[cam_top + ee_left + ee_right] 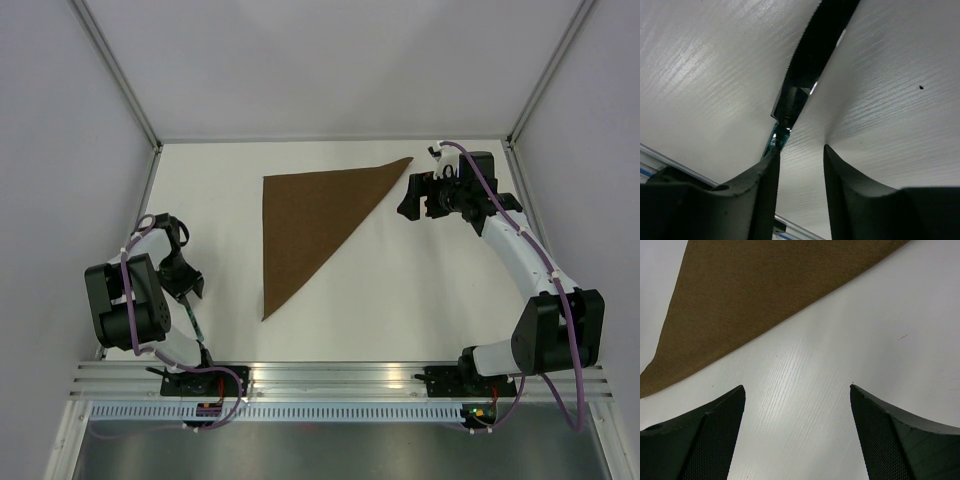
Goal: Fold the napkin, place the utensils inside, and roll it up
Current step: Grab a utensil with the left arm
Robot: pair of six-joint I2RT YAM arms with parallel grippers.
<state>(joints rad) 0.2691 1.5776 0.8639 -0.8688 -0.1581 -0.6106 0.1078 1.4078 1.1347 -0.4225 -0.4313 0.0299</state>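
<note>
Robotics lab test cell: a white table (400,300) stands boxed in on 3 sides by plain pale panels (330,60) held in grey metal posts (115,72). 2 black-and-white robot arms, the left arm (130,310) and the right arm (515,245), are bolted to an aluminium rail (340,372) at the near edge. Purple cables (496,200) loop along them, and a slotted cable tray (340,411) runs below.

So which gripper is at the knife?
The left gripper: the knife lies just past its narrowly parted jaws. The right gripper, jaws wide apart, faces only bare table beside the napkin.
</note>
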